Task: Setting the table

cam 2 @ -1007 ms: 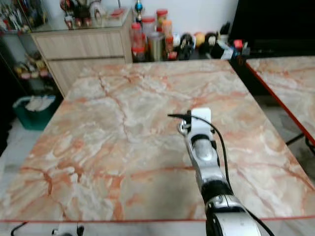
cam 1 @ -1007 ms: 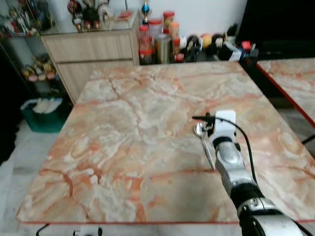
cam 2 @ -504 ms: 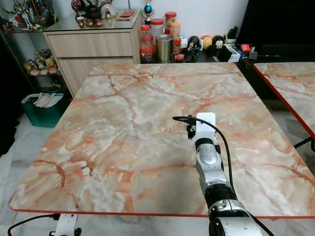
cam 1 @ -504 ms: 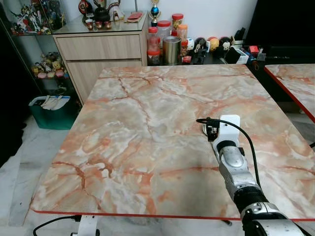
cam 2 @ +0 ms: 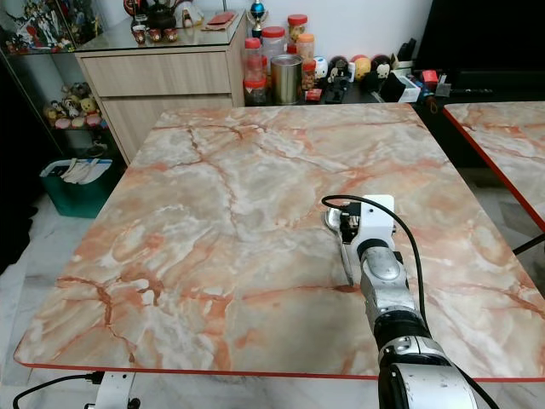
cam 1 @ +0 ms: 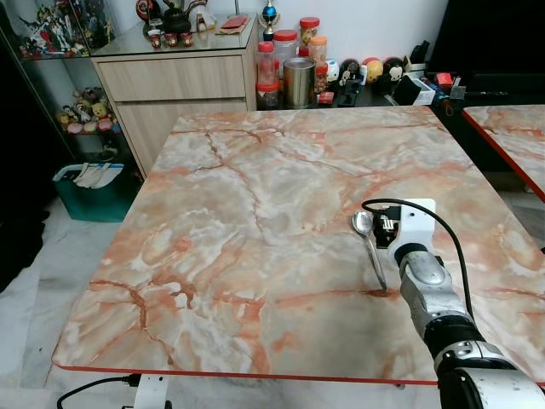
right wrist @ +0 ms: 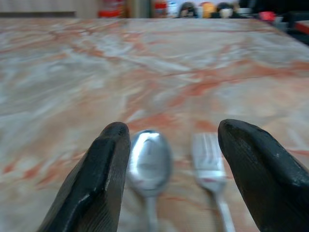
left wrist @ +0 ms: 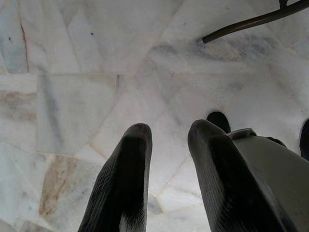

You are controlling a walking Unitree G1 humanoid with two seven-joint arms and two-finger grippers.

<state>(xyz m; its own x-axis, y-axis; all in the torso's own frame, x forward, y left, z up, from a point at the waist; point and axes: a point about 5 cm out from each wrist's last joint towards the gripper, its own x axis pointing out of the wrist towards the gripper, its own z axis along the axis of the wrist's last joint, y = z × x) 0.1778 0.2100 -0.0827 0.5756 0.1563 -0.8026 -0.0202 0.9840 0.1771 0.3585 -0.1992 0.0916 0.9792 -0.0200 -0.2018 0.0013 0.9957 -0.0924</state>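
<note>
Spoon (right wrist: 148, 162) and fork (right wrist: 208, 162) lie between the open right gripper (right wrist: 181, 181) fingers; head views hide the fork

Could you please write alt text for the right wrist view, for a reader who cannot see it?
A spoon and a fork lie side by side on a marble table, between the right gripper's two open black fingers. Blurred jars stand beyond the table's far edge.

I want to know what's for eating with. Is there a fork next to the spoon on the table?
Yes, the right wrist view shows a fork lying right beside the spoon on the marble table, between the open fingers of the right gripper.
</note>
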